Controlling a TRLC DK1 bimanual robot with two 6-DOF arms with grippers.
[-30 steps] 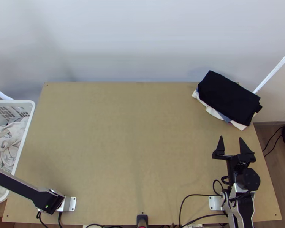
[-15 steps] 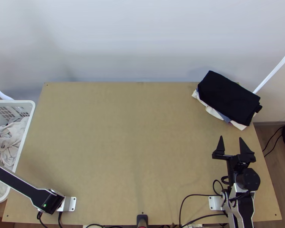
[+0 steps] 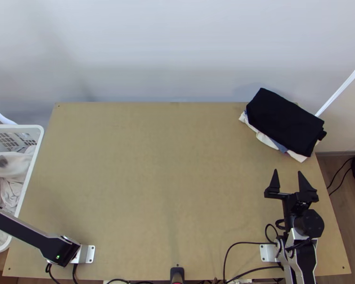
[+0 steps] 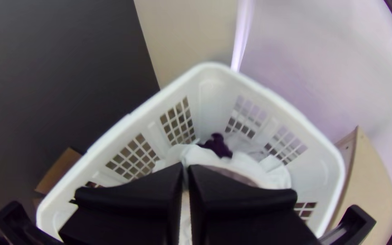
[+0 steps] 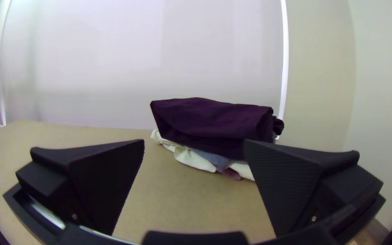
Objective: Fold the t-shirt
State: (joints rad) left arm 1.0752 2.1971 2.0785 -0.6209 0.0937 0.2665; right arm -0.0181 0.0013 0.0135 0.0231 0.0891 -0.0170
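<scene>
White cloth [image 3: 14, 163] lies bunched in the basket at the far left of the top view, with a raised, blurred fold near its back. In the left wrist view my left gripper [image 4: 186, 168] is over the basket, its fingers together on white cloth [image 4: 207, 156]; which part of the garment they hold cannot be told. My right gripper [image 3: 287, 172] stands open above the table's right side, in front of the folded pile. In the right wrist view that gripper [image 5: 194, 141] has nothing between its fingers.
A folded dark garment [image 3: 284, 118] tops a pile with white and blue cloth at the table's back right corner. The white basket [image 3: 33, 161] stands against the table's left edge. Black cables [image 3: 244, 243] run along the front.
White cloth has risen in the basket where the left gripper's black part showed before. The left arm's link swung slightly up the picture and back down. The right arm has kept still.
</scene>
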